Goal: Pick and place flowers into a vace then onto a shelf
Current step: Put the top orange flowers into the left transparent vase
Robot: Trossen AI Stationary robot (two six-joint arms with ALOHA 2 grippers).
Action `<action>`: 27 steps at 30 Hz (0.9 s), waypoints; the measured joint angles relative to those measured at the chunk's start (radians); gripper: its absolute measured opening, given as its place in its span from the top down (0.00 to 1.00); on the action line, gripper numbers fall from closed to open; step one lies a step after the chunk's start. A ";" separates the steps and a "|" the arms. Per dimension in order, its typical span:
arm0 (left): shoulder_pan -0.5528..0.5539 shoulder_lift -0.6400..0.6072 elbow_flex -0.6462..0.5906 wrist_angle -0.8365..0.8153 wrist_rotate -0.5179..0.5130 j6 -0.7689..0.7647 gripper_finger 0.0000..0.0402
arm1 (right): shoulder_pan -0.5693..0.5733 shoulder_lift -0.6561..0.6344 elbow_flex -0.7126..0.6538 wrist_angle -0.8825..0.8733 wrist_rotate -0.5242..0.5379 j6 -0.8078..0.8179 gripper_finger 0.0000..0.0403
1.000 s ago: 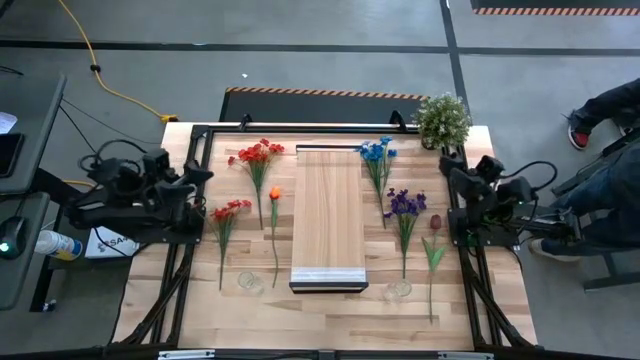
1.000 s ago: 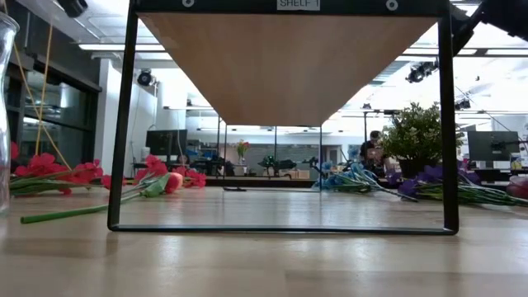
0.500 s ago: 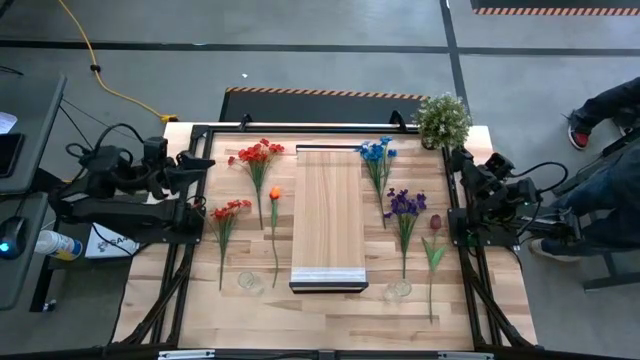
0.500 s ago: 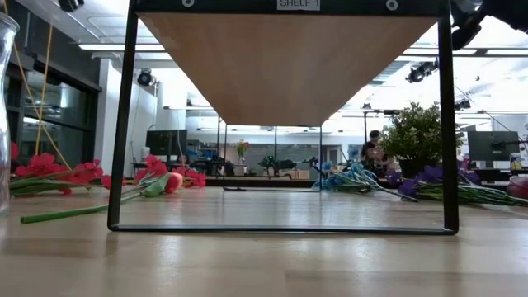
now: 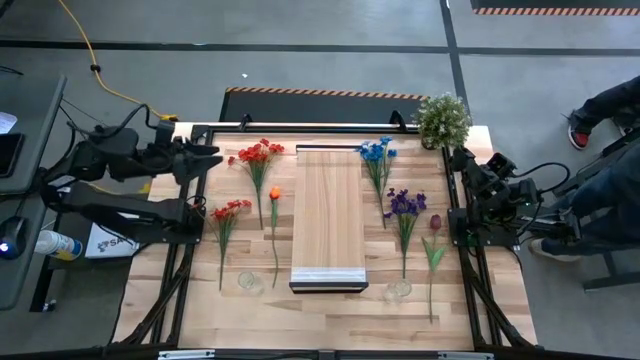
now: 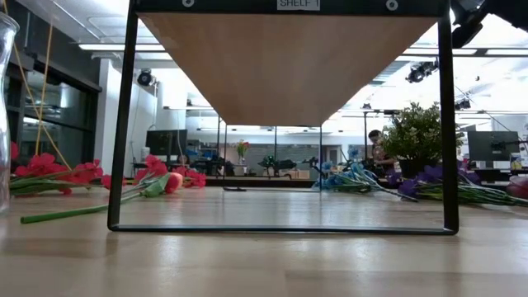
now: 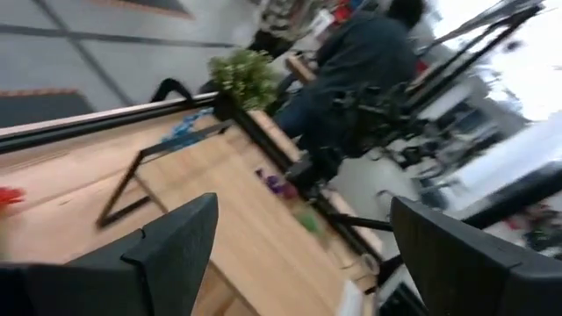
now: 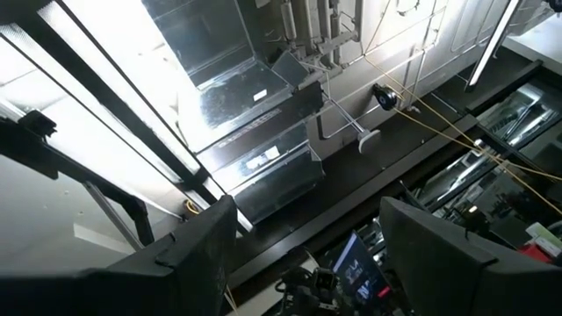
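Several flowers lie flat on the slatted tabletop on either side of the shelf (image 5: 328, 215). On its left are a red bunch (image 5: 256, 154), an orange one (image 5: 274, 193) and a smaller red one (image 5: 230, 209). On its right lie blue (image 5: 376, 150), purple (image 5: 405, 203) and dark-red (image 5: 435, 222) flowers and a green leaf stem (image 5: 433, 255). Two clear glass vases (image 5: 250, 283) (image 5: 398, 290) stand near the shelf's near end. My left gripper (image 5: 213, 158) (image 7: 299, 263) hovers open at the table's left edge, just left of the red bunch. My right gripper (image 5: 463, 162) (image 8: 312, 263) is open at the right edge, pointing at the ceiling.
A bushy potted plant (image 5: 443, 118) stands on the far right corner, close to my right arm. The shelf sits on a black frame (image 6: 125, 124) above the tabletop. A seated person (image 5: 610, 200) is beyond the right edge. Bare wood lies along the near edge (image 5: 320, 325).
My left gripper has swung up and toward the table's far edge, ending beside the red bunch, with its arm stretched further over the table edge. My right gripper has shifted a little toward the far edge. The flowers, vases and shelf have not moved.
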 joint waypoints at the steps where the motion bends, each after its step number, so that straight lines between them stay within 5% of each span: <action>1: 0.000 0.023 0.020 -0.032 -0.018 -0.002 0.08 | 0.000 0.000 0.000 0.000 0.000 0.000 0.34; 10: 0.000 0.193 0.125 -0.427 -0.195 -0.188 0.08 | 0.000 0.000 0.000 0.005 -0.020 0.008 0.34; 27: 0.000 0.256 0.125 -0.456 -0.270 -0.283 0.08 | 0.000 0.000 0.000 0.024 -0.026 0.008 0.34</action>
